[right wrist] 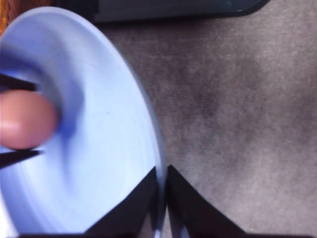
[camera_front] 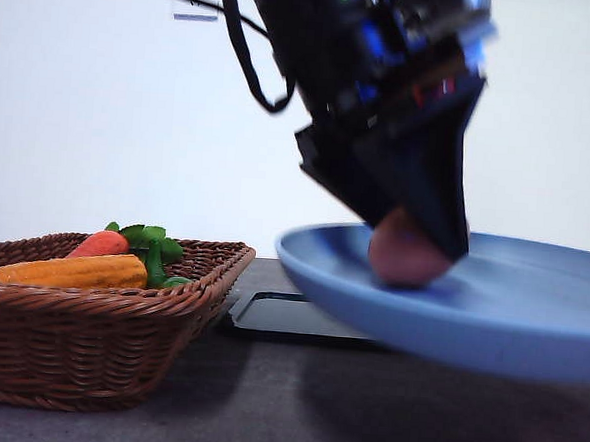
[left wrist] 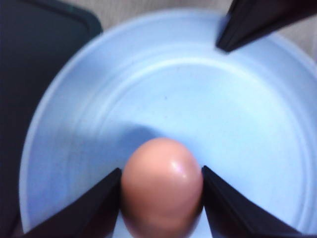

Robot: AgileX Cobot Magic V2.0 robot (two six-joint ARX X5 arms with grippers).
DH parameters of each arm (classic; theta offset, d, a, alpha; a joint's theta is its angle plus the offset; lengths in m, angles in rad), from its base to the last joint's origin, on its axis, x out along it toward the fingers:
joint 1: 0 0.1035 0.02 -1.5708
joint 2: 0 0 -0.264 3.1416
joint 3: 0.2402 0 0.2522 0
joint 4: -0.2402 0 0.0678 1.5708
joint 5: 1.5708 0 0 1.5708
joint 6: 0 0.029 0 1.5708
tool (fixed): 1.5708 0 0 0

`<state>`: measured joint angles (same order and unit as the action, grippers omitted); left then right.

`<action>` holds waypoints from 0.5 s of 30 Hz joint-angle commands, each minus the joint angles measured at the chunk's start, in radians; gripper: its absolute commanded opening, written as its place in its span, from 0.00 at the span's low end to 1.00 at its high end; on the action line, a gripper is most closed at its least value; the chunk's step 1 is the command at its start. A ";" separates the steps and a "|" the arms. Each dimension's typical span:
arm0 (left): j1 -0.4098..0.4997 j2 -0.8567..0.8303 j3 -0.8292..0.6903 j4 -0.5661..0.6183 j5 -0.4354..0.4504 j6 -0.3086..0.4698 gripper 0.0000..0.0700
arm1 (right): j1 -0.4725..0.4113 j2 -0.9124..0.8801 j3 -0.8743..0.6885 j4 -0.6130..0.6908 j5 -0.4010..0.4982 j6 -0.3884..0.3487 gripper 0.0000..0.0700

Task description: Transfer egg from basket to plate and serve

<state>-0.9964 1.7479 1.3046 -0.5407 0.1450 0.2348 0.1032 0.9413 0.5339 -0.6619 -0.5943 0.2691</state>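
The plate (camera_front: 470,312), nearest the camera, is being held off the table, the right gripper (right wrist: 162,198) pinching its rim. Leftward sits the basket (camera_front: 88,329); over the plate the left gripper (left wrist: 162,198) is clamping the egg (left wrist: 162,191) low above the plate's floor. Best to be lowering until it touches, then opening gently so it won't roll.

Left tool (left wrist: 162,198) clamps egg (left wrist: 162,191); right tool (right wrist: 162,198) pinches plate (right wrist: 99,148) rim.
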 commanded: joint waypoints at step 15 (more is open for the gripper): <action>-0.009 -0.021 0.014 0.014 -0.007 -0.021 0.50 | 0.002 0.073 0.005 0.023 -0.009 0.008 0.00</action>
<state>-1.0005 1.7372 1.3041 -0.5304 0.1360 0.2281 0.1032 0.9985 0.5339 -0.6553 -0.5942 0.2695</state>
